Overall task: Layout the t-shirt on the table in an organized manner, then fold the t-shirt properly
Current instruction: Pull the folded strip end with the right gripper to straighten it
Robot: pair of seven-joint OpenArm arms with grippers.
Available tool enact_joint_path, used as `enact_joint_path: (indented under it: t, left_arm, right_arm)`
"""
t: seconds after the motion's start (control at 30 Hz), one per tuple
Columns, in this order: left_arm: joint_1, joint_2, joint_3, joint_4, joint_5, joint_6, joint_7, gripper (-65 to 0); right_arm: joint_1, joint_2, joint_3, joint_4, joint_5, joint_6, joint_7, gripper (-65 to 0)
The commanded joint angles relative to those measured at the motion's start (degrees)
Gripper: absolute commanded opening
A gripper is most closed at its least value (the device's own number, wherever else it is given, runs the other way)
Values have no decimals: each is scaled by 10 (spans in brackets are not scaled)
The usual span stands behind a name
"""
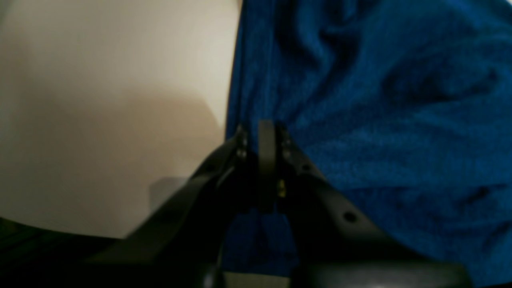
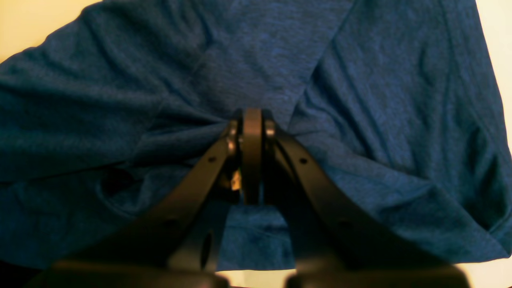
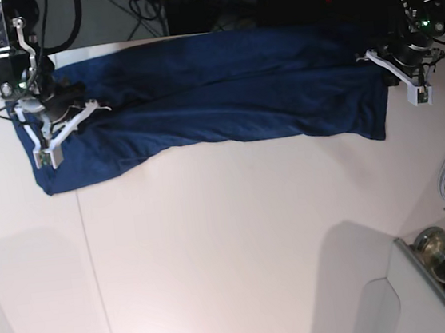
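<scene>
Base view, left to right: right pincer [image 3: 45, 126] reaching down, clamped on t-shirt [image 3: 223, 102]; shirt stretched long-axis sideways along far edge of desk [image 3: 239, 245]; left pincer [image 3: 405, 73] lowered, pinching its other end.

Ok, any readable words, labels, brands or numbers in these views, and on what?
None readable.
t-shirt: plain, no print in any view.
table: no markings.
bottle at the near corner: any label is too small and blurred to read.
</scene>
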Motion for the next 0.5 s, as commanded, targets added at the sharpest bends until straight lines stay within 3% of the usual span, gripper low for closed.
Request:
enact_joint_path:
  t: [0.0,0.1,0.23,0.3,0.4,0.47]
  left_arm:
    - [2,-10,-4,12,-1,1,-8,-650]
    - [3,-10,-4,20,-1,1,-6,-650]
    - [3,-10,-6,23,-5,3,-6,-650]
    - [1,-10,-9,23,-5,3,-6,-499]
    - [0,-9,-10,30,-5,3,-6,-288]
    - [0,-9,-10,39,-6,3,-6,-197]
  right_arm:
    - [3,3,2,9,4,-1,7,-647]
    - [2,3,2,12,6,-1,7,-581]
    - [0,-8,7,33,7,-1,7,-380]
    - [3,-18,31,43,7,-1,8,-342]
    - [38,-39,83,38,4,-1,9,-345]
    - [72,-41,104,15,4,1,9,-345]
